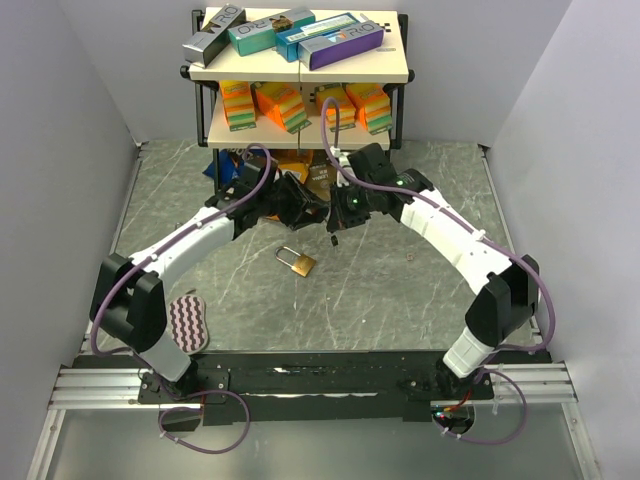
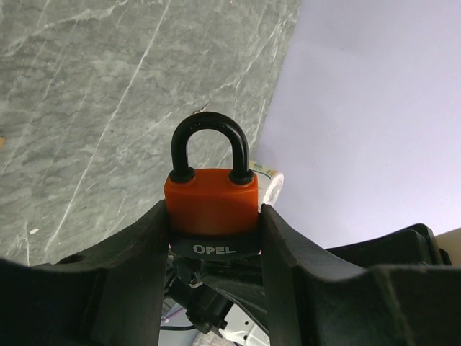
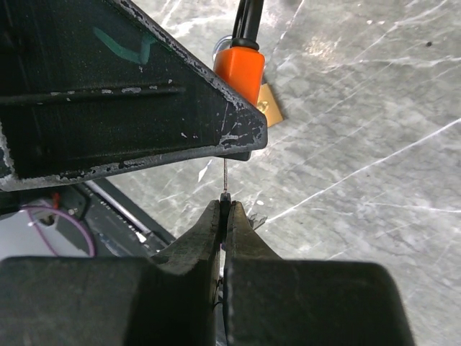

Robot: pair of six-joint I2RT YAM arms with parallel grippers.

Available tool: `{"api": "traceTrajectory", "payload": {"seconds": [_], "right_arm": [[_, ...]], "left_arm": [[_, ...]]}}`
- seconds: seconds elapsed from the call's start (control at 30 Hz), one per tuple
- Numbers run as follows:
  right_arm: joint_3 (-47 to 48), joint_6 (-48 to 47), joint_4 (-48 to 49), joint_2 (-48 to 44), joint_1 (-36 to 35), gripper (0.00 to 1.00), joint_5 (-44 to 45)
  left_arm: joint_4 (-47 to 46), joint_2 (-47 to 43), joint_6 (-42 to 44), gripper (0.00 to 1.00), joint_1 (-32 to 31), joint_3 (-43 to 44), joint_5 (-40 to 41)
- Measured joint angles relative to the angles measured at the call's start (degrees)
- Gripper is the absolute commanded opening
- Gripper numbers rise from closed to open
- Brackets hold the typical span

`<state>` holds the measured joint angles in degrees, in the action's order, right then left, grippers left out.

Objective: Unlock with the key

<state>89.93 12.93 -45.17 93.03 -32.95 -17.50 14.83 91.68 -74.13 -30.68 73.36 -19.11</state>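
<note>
In the top view, the left gripper (image 1: 292, 200) and the right gripper (image 1: 337, 217) are meeting above the middle of the worktop (image 1: 400, 290), nearly touching. What they are holding is too small to tell here. A brass lock (image 1: 297, 262) is lying apart from them at 6 o'clock. A shelf (image 1: 300, 75) with boxes is standing at 12 o'clock and a striped pad (image 1: 187, 322) is lying at 8 o'clock. The worktop is looking grey and marble-like, and plain pale walls are closing both sides.

In the left wrist view, the left gripper (image 2: 214, 216) is clamping the orange lock (image 2: 212, 198) by its body from both sides. The shackle (image 2: 209, 144) is pointing to 12 o'clock. Both its legs are sitting in the body, so I am judging the lock as not yet opened.

In the right wrist view, the right gripper (image 3: 225, 209) is pressing its fingers fully together on the key (image 3: 225, 180). The thin blade is pointing to 12 o'clock, under the orange lock. Its tip is hiding behind the left gripper's finger, so I cannot tell if it is in the keyhole.

Both things are seeming to be in hand. Seating the key, turning it and freeing the shackle are remaining.
</note>
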Motion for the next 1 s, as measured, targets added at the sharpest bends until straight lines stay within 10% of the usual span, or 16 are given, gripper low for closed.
{"api": "traceTrajectory", "payload": {"seconds": [1.0], "right_arm": [[14.0, -1.8, -9.0, 7.2, -2.1, 0.0, 7.9]], "left_arm": [[2.8, 1.2, 1.5, 0.01, -0.6, 5.0, 6.6]]}}
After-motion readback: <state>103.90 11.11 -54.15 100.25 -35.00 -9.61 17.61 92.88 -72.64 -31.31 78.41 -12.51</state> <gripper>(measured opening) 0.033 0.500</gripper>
